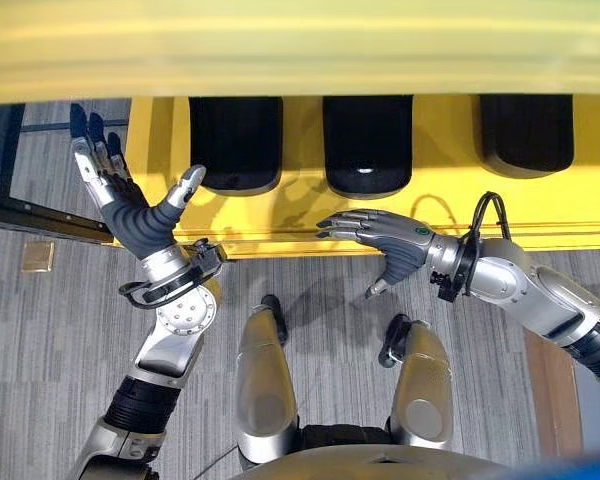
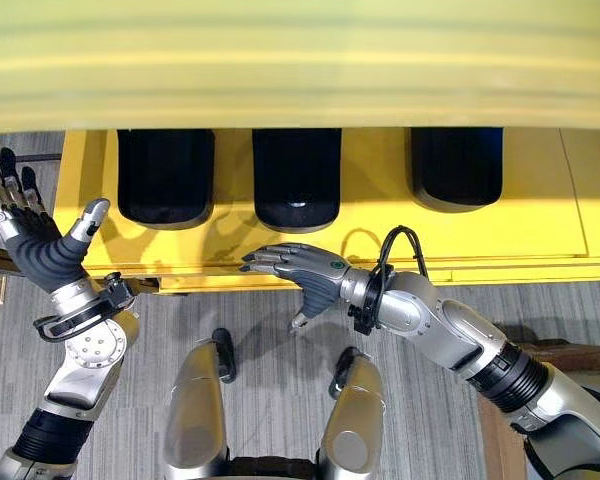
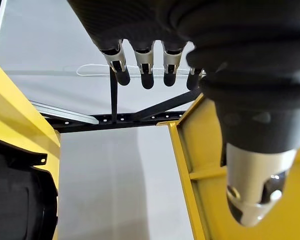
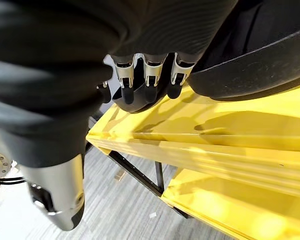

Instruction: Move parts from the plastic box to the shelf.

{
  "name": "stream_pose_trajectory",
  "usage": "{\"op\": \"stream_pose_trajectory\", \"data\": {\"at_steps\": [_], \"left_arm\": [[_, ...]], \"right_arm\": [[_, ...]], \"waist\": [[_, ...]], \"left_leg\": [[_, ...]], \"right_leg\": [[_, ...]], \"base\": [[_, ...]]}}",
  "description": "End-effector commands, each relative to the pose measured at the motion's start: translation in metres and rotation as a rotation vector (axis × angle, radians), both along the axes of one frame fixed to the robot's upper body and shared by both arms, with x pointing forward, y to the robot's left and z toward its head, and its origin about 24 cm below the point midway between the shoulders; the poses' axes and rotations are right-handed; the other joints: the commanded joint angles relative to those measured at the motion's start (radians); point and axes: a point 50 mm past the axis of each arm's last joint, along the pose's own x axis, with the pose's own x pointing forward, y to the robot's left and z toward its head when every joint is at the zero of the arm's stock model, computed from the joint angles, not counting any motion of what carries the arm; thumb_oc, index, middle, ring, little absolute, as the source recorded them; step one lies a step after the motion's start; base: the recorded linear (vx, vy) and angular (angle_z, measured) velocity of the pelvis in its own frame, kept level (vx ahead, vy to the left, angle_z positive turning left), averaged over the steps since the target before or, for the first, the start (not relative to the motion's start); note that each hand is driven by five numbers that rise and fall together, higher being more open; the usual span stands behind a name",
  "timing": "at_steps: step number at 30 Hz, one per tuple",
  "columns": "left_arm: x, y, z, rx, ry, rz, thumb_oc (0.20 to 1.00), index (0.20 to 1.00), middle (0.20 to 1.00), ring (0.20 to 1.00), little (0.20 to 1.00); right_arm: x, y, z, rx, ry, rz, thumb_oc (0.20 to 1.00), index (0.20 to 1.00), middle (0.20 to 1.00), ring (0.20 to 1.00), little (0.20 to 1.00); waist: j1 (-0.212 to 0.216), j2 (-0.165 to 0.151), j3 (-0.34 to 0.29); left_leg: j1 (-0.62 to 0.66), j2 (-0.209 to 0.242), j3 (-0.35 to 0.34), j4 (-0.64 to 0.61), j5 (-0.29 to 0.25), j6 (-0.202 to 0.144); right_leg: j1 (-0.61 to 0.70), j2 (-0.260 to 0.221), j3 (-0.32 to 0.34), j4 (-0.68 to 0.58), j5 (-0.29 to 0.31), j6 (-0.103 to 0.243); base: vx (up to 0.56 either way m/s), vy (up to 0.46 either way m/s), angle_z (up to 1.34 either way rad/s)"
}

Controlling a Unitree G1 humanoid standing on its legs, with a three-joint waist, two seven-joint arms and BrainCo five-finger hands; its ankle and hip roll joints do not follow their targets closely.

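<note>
Three black parts lie side by side on the yellow shelf (image 1: 450,205): a left part (image 1: 235,145), a middle part (image 1: 368,145) and a right part (image 1: 527,132). My left hand (image 1: 130,215) is raised at the shelf's left end, fingers straight and spread, holding nothing. My right hand (image 1: 385,240) hovers over the shelf's front edge, below the middle part, fingers straight and empty. In the right wrist view a black part (image 4: 140,97) shows just past the fingers (image 4: 147,80). The left wrist view has a black part (image 3: 20,200) at its edge.
An upper yellow shelf board (image 1: 300,50) overhangs the parts. A dark metal frame (image 1: 10,180) stands left of the shelf over grey carpet (image 1: 50,350). A small tan square (image 1: 37,256) lies on the floor at the left.
</note>
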Motion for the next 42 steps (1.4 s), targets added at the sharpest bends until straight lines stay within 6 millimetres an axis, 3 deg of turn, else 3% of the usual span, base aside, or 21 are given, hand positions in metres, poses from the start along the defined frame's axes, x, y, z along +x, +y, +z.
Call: {"op": "stream_pose_trajectory", "data": {"at_steps": [1,6,19,42], "left_arm": [[-0.016,0.000,0.020,0.081,-0.124,-0.023,1.000,1.000,1.000,1.000,1.000],[-0.017,0.000,0.021,0.083,-0.130,-0.016,1.000,1.000,1.000,1.000,1.000],[-0.015,0.002,0.022,0.095,-0.118,-0.019,1.000,1.000,1.000,1.000,1.000],[-0.014,0.002,0.022,0.108,-0.091,-0.055,1.000,1.000,1.000,1.000,1.000]], "right_arm": [[-0.002,0.004,0.012,-0.005,-0.091,0.021,1.000,1.000,1.000,1.000,1.000],[0.009,-0.009,0.009,-0.043,-0.154,-0.076,1.000,1.000,1.000,1.000,1.000],[0.019,-0.019,-0.001,-0.073,-0.156,-0.181,1.000,1.000,1.000,1.000,1.000],[0.034,-0.023,-0.004,-0.086,-0.195,-0.249,1.000,1.000,1.000,1.000,1.000]], "waist": [[0.011,-0.010,-0.037],[0.009,-0.017,-0.037],[0.009,-0.020,-0.037],[0.025,-0.016,-0.037]], "left_leg": [[0.045,0.016,0.053,0.040,-0.099,0.082],[0.041,0.025,0.054,0.048,-0.104,0.085],[0.047,0.027,0.055,0.050,-0.109,0.090],[0.044,0.020,0.049,0.066,-0.123,0.099]], "right_leg": [[0.021,0.005,-0.009,-0.022,0.048,-0.011],[0.023,0.007,-0.011,-0.017,0.045,-0.013],[0.029,0.011,-0.013,-0.011,0.039,-0.017],[0.024,0.006,-0.021,0.009,0.035,-0.019]], "base": [[0.00,0.000,0.00],[0.00,0.000,0.00],[0.01,-0.006,0.01],[0.00,-0.001,0.01]]}}
